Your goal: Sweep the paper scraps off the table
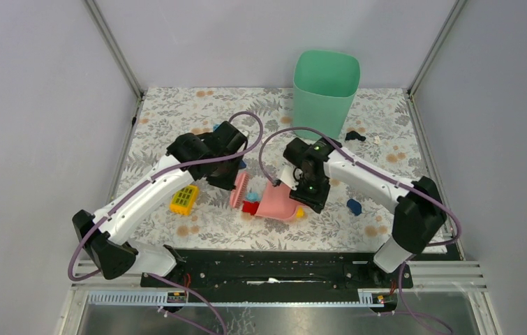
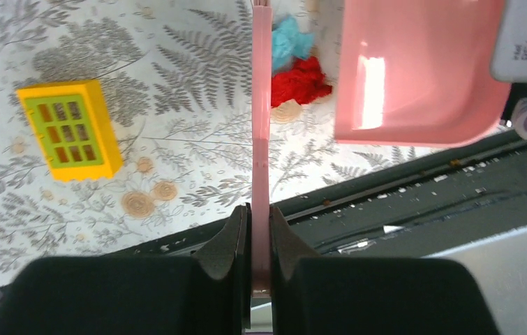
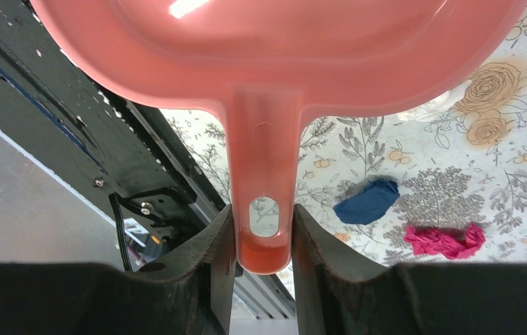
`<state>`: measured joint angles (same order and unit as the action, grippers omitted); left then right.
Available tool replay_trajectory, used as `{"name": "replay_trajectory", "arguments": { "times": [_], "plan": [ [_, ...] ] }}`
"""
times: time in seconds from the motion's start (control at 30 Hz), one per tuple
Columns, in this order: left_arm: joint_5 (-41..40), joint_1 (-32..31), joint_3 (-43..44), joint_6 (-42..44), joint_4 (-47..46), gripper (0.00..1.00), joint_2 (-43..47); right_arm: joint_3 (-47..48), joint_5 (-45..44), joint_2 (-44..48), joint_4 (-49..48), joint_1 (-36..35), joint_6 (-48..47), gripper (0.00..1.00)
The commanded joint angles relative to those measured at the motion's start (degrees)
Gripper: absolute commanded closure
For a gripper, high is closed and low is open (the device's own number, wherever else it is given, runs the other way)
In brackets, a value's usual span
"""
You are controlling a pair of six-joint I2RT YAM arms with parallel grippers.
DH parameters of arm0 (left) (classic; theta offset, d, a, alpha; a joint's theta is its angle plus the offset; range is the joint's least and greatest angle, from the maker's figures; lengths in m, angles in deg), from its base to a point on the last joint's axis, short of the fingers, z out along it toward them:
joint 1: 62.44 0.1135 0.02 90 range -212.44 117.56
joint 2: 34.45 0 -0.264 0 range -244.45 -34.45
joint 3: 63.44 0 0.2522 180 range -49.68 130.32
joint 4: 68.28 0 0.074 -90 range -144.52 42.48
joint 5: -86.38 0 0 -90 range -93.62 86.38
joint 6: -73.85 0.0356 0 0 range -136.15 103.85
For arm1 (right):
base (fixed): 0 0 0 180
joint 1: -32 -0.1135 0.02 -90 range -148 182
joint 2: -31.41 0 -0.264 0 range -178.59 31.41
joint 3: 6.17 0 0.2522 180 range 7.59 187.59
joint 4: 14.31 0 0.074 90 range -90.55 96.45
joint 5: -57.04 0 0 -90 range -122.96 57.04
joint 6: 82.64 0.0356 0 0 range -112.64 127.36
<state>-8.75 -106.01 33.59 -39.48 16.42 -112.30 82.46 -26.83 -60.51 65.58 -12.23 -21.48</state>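
The left gripper (image 2: 260,225) is pinched tight on the thin pink brush (image 2: 262,105). The right gripper (image 3: 264,227) squeezes the handle of the pink dustpan (image 3: 281,42). A white paper scrap (image 1: 376,139) lies on the table (image 1: 176,118), far and right of both tools, beside the green bin (image 1: 325,84). The right arm is nearer to it. I can read no words anywhere.
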Motion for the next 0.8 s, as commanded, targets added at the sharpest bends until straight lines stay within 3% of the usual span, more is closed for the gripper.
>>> {"name": "replay_trajectory", "arguments": {
  "times": [0.0, 0.33, 0.63, 0.77],
  "plan": [
    [-10.4, 0.6, 2.6, -3.1, 2.7, 0.88, 0.7, 5.6, -3.3, -4.5, 7.3, -1.7, -2.1, 1.00],
    [-10.8, 5.0, 0.2, -1.6, 3.1, 0.88, -2.7, 5.3, -7.1, -7.8, 8.7, -2.1, -3.0, 1.00],
    [2.8, 7.3, -6.1, 1.0, -6.2, 0.94, -4.3, 8.2, -13.5, -13.5, 7.0, -3.4, -1.1, 1.00],
    [10.0, 8.1, -9.2, 0.9, -10.7, 0.95, -3.5, 10.2, -12.1, -14.8, 6.3, -3.8, -0.8, 1.00]
  ]
}}
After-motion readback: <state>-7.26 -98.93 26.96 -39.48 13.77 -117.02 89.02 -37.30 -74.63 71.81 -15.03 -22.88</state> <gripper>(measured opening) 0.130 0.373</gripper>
